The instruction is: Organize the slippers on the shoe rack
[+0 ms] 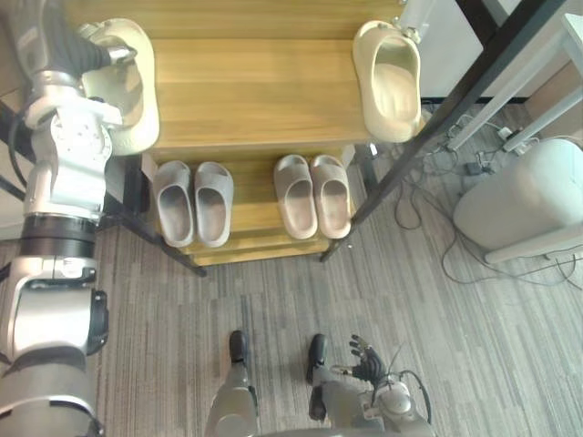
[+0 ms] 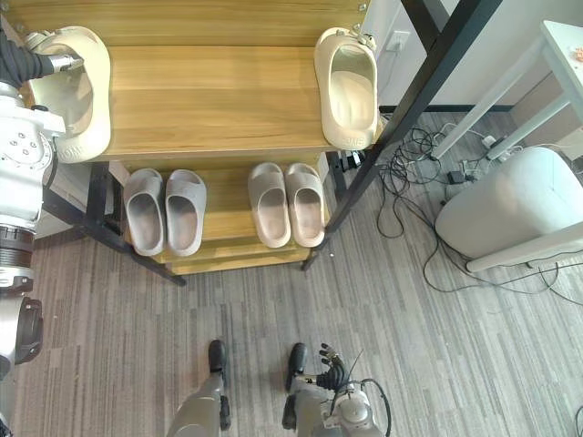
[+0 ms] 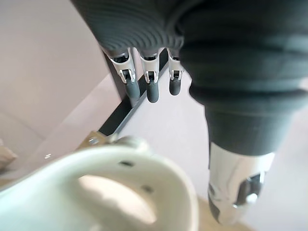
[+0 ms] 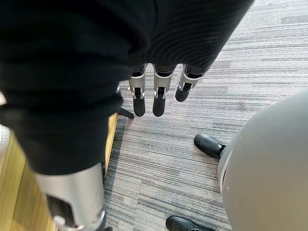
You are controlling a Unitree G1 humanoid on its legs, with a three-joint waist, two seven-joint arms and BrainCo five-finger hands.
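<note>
right hand [image 1: 367, 364]: nearest, hanging low over the carpet floor [image 1: 273, 300], fingers straight, empty
lower shelf [image 1: 252, 196]: grey pair [image 1: 212, 205] on the left, beige pair [image 1: 296, 196] on the right, each side by side, look sorted
top shelf [image 1: 255, 91]: two cream slippers, well apart
right cream slipper [image 1: 392, 82]: far-right end, toe facing away
left cream slipper [image 2: 82, 100]: far-left end
left hand [image 1: 91, 50]: over the left cream slipper's far end, fingers straight, thumb apart, not closed on it
step: likely reaching to grab the left cream slipper
next: probably close fingers on its strap, then carry it right to sit beside its mate
writing: none readable
</note>
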